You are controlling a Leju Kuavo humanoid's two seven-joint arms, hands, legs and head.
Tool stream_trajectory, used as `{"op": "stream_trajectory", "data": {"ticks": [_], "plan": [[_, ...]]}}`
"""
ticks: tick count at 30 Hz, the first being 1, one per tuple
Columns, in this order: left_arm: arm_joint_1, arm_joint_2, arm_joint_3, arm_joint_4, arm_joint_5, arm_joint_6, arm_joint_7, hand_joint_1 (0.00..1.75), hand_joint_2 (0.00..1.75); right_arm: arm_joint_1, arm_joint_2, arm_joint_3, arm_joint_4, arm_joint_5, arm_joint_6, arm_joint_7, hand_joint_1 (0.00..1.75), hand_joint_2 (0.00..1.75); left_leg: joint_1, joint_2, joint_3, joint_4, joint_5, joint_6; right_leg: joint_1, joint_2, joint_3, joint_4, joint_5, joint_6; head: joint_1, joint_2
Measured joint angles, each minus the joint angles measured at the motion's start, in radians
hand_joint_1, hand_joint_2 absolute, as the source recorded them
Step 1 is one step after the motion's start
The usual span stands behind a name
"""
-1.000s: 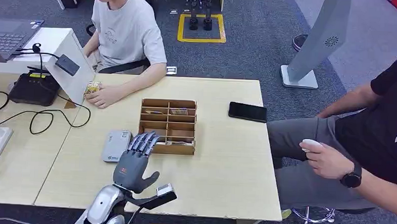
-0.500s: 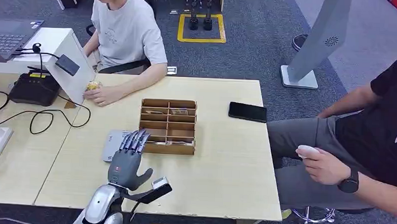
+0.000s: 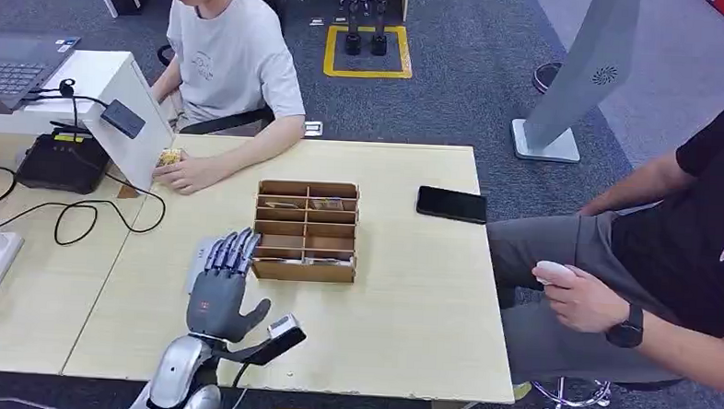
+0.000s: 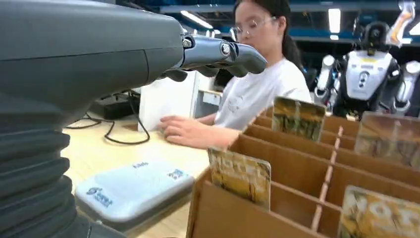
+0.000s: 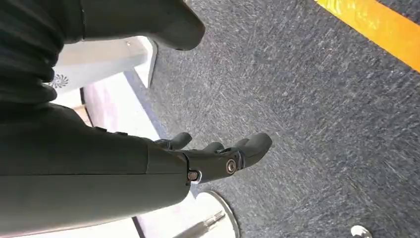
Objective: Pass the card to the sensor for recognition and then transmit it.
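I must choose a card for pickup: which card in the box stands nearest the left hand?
The card in the front compartment beside the grey sensor; the others stand farther from the left hand.

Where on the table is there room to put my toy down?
Free: the bare wood between the cardboard box and the table's right edge, below the black phone. Crowded: the left side, with the grey sensor, the robot's left hand and cables.

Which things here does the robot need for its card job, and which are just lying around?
For the job: cards in the wooden box; grey card sensor; left hand, holding nothing.

Just lying about: black phone; laptop; black cables.
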Motion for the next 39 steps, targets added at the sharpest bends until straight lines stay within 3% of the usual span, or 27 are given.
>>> {"op": "stream_trajectory", "data": {"ticks": [12, 39], "plan": [[-0.025, -0.026, 0.024, 0.059, 0.023, 0.023, -0.027, 0.0, 1.75, -0.007, 0.007, 0.0, 0.0, 0.011, 0.002, 0.005, 0.0, 1.75, 0.0, 0.0, 0.0, 0.0, 0.0, 0.0, 0.0, 0.0, 0.0, 0.0, 0.0, 0.0, 0.0, 0.0], [-0.144, -0.06, 0.028, 0.193, 0.038, -0.008, -0.029, 0.0, 1.75, -0.027, 0.027, 0.001, -0.002, 0.031, 0.019, 0.021, 0.0, 1.75, 0.0, 0.0, 0.0, 0.0, 0.001, 0.0, 0.0, 0.0, 0.0, 0.0, 0.0, 0.0, 0.0, 0.0]]}}
